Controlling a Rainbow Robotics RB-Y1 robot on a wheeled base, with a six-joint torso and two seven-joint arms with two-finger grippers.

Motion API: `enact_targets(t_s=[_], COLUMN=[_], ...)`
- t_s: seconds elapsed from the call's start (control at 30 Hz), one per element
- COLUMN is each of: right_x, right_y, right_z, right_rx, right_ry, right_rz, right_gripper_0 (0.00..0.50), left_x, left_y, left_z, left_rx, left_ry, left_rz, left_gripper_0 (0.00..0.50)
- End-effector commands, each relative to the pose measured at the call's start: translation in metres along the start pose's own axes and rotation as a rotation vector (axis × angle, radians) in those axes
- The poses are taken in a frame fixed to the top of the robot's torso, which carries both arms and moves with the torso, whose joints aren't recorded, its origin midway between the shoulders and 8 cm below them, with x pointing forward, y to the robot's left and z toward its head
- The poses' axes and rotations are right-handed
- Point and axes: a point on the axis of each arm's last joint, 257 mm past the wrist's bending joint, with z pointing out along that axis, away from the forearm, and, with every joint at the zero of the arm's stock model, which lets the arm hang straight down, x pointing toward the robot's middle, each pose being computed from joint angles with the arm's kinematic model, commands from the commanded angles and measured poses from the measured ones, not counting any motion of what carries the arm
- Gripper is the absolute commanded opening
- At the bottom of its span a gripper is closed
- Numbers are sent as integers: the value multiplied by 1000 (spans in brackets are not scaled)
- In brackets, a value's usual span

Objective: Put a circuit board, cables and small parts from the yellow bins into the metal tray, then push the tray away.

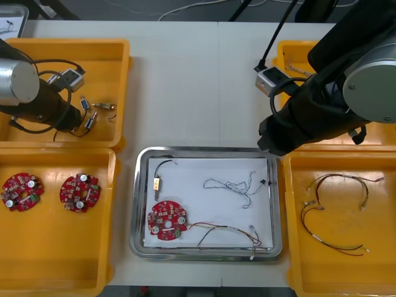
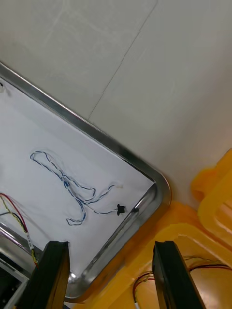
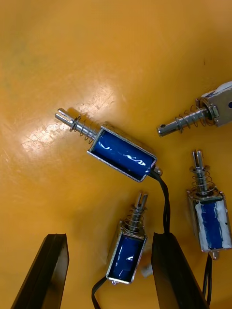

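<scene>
— Where's the left gripper (image 3: 110, 241) just now?
— Down in the far-left yellow bin (image 1: 120, 59), fingers spread wide and gripping nothing. It's right over the small metal parts (image 3: 123, 154): four of them, blue-bodied with springs, lying on the bin floor. One lies loose between the open fingers.
— And the other arm?
— The right gripper (image 2: 110, 251) hangs above the far right corner of the metal tray (image 1: 204, 150), released too, with nothing between its fingers.
— What's in the tray?
— It's white inside. There's a red circuit board (image 1: 166, 221) at the near left corner and a black cable (image 1: 162, 170) at the far left. The twisted blue and white cable (image 1: 232, 185) lies toward the right. A red and yellow cable (image 1: 226, 234) starts just beside the board and runs along the near side to the near right corner.
— The rest of the bins?
— The near-left bin (image 1: 55, 260) has two more boards (image 1: 21, 192) side by side. The near-right bin (image 1: 346, 272) holds a few loose cables (image 1: 334, 210). The tray sits on the table (image 1: 185, 80) between those two near bins
</scene>
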Motion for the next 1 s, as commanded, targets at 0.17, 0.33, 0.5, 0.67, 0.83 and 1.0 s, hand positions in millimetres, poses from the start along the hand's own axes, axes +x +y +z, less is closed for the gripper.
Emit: enact_targets(t_s=[0.17,0.33,0.5,0.67,0.83,1.0], right_x=[24,38,49,66,83,96], right_y=[-29,-45,-57,-75,-91,-102], right_z=[-23,-29,-33,-37,-38,-37], right_rx=[45,62,69,115,166,209], right_ry=[-54,-56,-59,-61,-45,-27], right_rz=[223,341,427,471,493,506], right_gripper_0=[500,500,500,500,500,500], left_x=[11,12,14,14,13,9], left_y=[-9,-10,-11,-11,-12,-12], left_z=[12,14,16,17,16,14], left_rx=[-7,-11,-16,-19,-14,-8], left_ry=[11,14,16,18,13,4], left_rz=[9,14,15,13,11,5], left_gripper_0=[499,451,371,9,0,0])
